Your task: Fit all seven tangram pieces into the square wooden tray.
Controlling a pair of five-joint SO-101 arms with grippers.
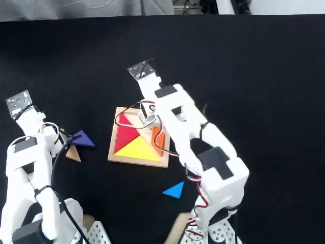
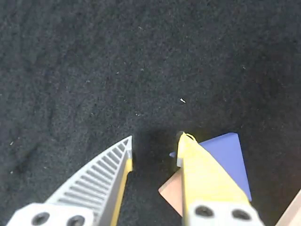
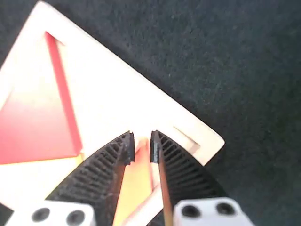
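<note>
Tray (image 1: 138,161): sits mid-table, square to nothing in particular. A red triangle (image 1: 124,137) and a yellow triangle (image 1: 138,149) are seated flat, and an orange piece (image 1: 159,141) lies along the right-side pocket under my right arm.

Right gripper (image 3: 141,147): low over that pocket, fingers drawn to a narrow slit. Orange shows in the slit. I cannot tell whether I am pinching the piece or only hovering above it.

Risks here:
- If the orange piece is not square to the wall, a push could ride it up onto the rim or onto the yellow triangle.
- The same push could shove the light tray across the cloth.

Left gripper (image 2: 155,141): part open, holding nothing, and down at the cloth. The dark blue triangle (image 2: 225,160) and a tan piece (image 2: 171,192) lie just beside one finger.

Risk here: closing now would likely catch only a corner and flick either piece away.

A light blue triangle (image 1: 175,190) waits near the tray, apart from both grippers.
</note>
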